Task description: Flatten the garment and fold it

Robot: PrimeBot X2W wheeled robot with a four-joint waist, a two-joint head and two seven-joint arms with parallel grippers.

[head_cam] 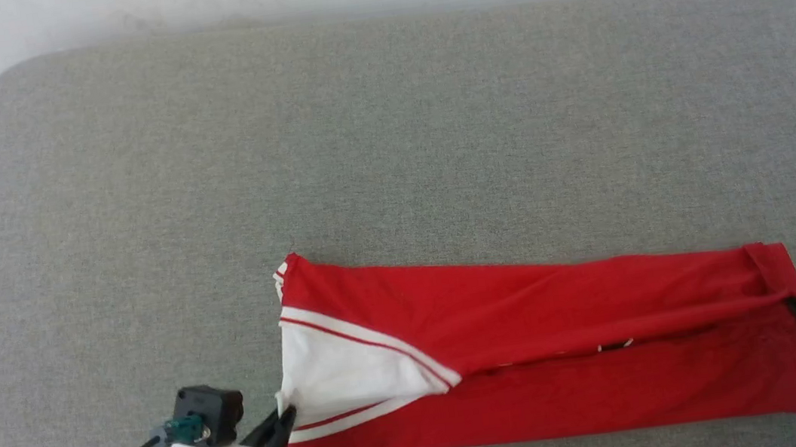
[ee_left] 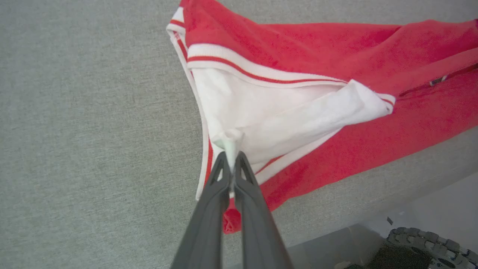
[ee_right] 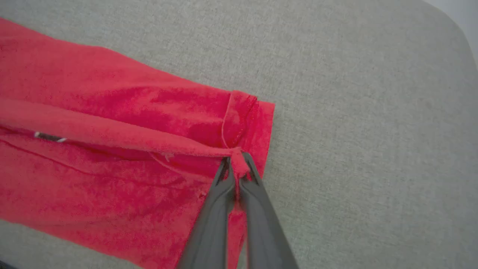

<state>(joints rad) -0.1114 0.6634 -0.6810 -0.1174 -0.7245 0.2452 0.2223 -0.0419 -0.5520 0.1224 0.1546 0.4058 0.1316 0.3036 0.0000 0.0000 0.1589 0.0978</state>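
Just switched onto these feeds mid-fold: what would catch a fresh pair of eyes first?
The red garment stands out, lying as a long band across the near part of the grey padded surface. At its left end the left gripper is shut on the white sleeve. At its right end the right gripper is shut on the red hem, with a fold of cloth stretched between them.

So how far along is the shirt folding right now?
Done: the garment lies as a long band on the grey surface, its far side folded over. In hand: the left gripper pinches the white sleeve, the right gripper the hem end. To do: laying this fold flat, then folding crosswise, probably.
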